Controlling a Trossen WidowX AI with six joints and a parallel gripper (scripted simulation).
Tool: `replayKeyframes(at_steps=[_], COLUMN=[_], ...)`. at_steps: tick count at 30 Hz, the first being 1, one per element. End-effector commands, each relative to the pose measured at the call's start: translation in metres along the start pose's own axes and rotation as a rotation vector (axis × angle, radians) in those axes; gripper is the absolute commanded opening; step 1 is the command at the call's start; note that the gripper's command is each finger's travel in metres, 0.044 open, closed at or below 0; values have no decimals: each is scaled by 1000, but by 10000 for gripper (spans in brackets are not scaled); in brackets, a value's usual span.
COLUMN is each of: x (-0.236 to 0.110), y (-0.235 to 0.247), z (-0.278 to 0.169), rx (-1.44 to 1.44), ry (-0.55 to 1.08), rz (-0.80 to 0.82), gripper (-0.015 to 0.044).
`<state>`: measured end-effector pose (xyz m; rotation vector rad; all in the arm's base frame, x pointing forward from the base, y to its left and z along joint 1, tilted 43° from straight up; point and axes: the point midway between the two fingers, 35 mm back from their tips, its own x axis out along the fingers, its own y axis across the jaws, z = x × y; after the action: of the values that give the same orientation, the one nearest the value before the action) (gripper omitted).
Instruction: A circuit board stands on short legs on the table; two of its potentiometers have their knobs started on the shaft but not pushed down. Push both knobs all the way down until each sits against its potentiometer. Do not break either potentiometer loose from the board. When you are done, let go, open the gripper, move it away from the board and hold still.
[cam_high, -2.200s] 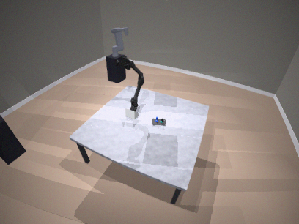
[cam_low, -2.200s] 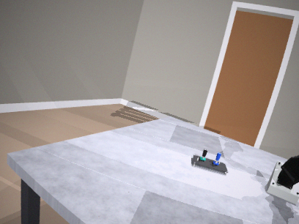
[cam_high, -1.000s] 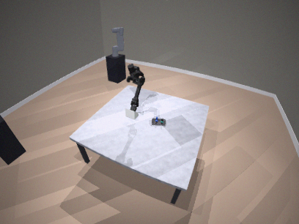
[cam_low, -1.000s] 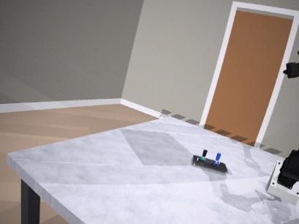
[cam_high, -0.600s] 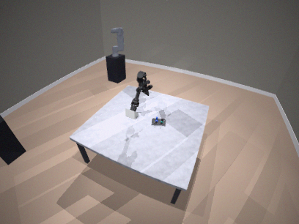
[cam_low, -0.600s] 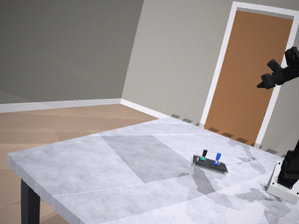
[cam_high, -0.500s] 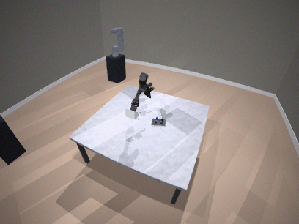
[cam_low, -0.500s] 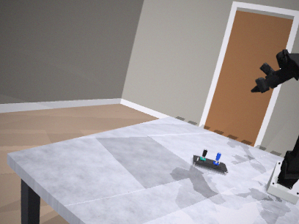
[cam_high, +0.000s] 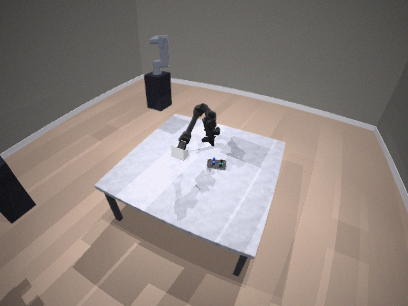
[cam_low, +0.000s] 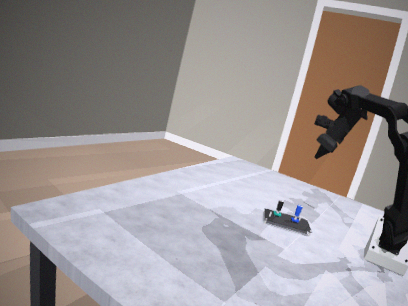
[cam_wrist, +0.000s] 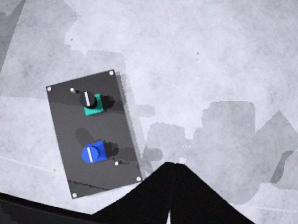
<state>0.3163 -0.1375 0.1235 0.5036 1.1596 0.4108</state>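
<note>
Gripper (cam_low: 320, 153) closed, empty, high above table (cam_low: 150, 220); board (cam_wrist: 93, 133) lies below, off to one side; blue knob (cam_wrist: 93, 153) nearer fingertips, black knob (cam_wrist: 87, 99) farther along board's long axis

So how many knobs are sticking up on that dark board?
2. A black knob on a teal base sits near one end of the dark grey circuit board, and a blue knob stands beside it toward the other end. None look hidden.
</note>
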Motion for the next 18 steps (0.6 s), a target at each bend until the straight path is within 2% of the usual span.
replayKeyframes(at_steps=[1, 10, 16, 18], x=[33, 93, 99, 113], y=[21, 68, 72, 74], z=[-9, -36, -39, -45], rx=[-50, -185, -195, -195], ry=[119, 354, 372, 372], rz=[52, 171, 179, 180], gripper=[0, 0, 0, 0])
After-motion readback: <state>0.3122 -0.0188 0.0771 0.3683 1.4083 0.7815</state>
